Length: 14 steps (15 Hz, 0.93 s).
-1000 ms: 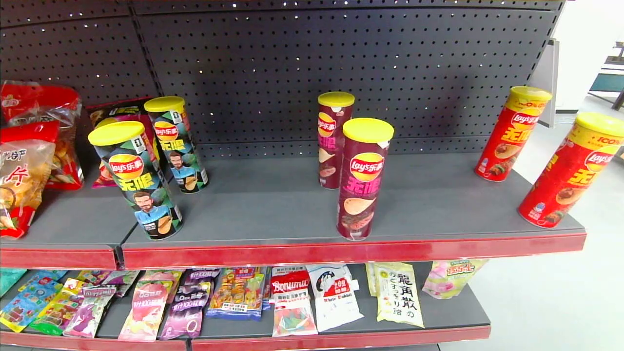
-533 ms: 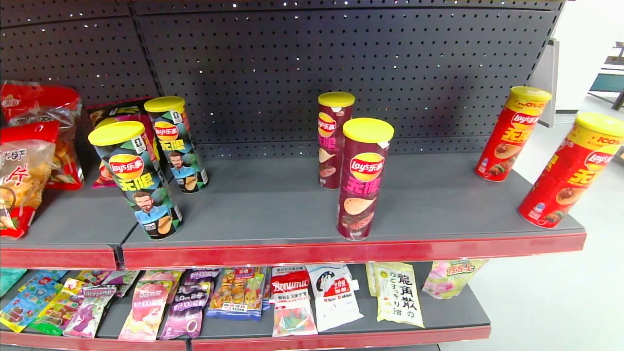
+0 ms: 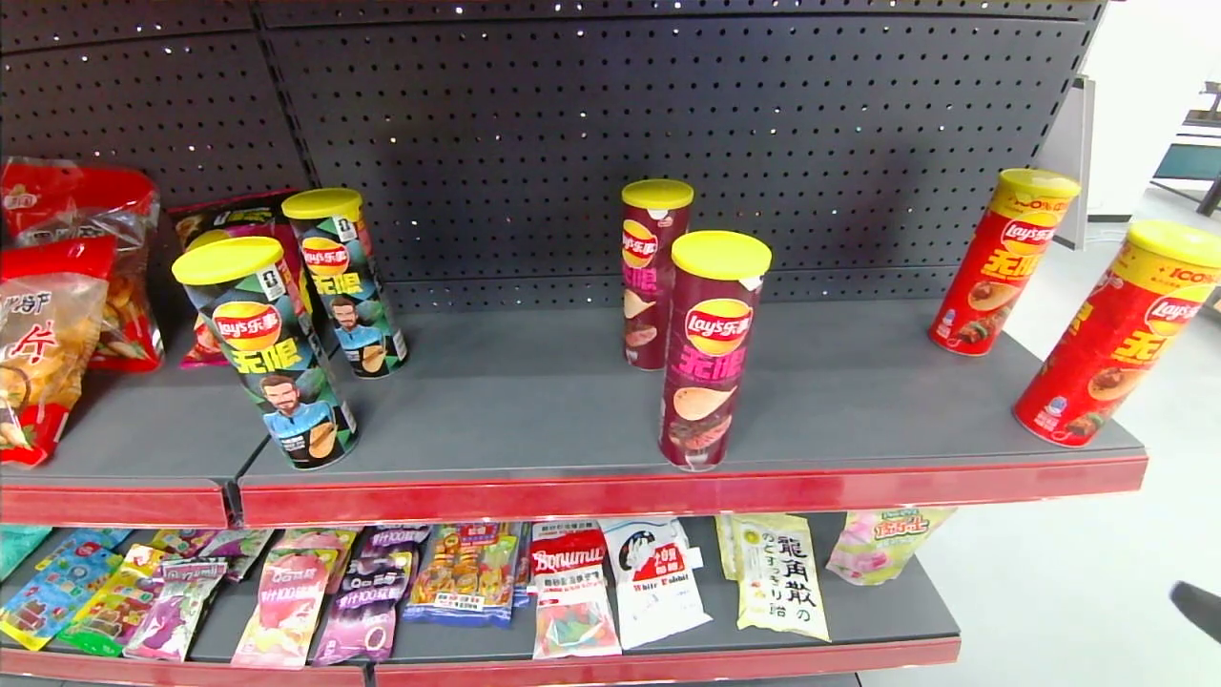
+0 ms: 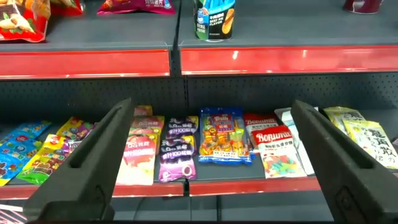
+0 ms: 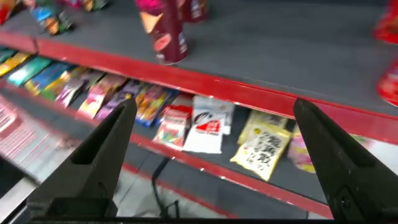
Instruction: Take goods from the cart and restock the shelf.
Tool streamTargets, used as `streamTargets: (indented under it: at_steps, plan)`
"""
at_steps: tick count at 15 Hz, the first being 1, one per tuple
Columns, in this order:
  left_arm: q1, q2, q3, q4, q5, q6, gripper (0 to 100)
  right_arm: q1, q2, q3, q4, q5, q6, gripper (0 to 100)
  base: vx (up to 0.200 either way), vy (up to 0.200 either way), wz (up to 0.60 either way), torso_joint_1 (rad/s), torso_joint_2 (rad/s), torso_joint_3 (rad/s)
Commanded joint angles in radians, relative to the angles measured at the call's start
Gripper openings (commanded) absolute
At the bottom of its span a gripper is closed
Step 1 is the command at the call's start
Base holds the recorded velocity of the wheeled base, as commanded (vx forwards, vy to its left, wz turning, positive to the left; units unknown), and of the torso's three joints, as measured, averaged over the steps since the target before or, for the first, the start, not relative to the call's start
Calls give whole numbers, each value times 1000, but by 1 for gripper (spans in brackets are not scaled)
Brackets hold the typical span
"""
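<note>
The upper shelf [image 3: 534,401] carries chip cans with yellow lids: two dark patterned ones [image 3: 267,353] at the left, two maroon ones [image 3: 711,348] in the middle, and two red ones [image 3: 1116,334] at the right end. My left gripper [image 4: 211,109] is open and holds nothing. It hangs in front of the lower shelf, below the front dark can [image 4: 214,18]. My right gripper [image 5: 214,106] is also open and holds nothing, in front of the shelf's red edge and to the right of the front maroon can [image 5: 163,31].
Flat candy bags [image 3: 572,582] lie in a row on the lower shelf [image 3: 897,611]. Snack bags [image 3: 57,286] fill the upper shelf's left end. Bare shelf floor lies between the can groups. A dark part [image 3: 1200,607] shows at the head view's lower right edge.
A dark part has come into the head view at the lower right edge. The cans and bags have not moved.
</note>
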Motion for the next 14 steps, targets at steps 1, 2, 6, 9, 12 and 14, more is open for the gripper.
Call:
streamTargets:
  at_steps: [1,2,6,9,12,14]
  plan:
    - [1,1,0,0,1,0,100,101,320,-28,-85,17,-4,100,0,0,0,0,0,0]
    - [1,1,0,0,0,0,100,107,386,-26,-128,17,-4,100,0,0,0,0,0,0]
    - [1,1,0,0,0,0,100,133,633,-34,-313,16,-7,100,0,0,0,0,0,0]
    - [1,1,0,0,0,0,100,162,747,-57,-387,0,-7,100,0,0,0,0,0,0]
    - [1,1,0,0,0,0,100,168,826,-110,-390,-64,-4,100,0,0,0,0,0,0]
    - [1,1,0,0,0,0,100,170,891,-166,-392,-70,-4,100,0,0,0,0,0,0]
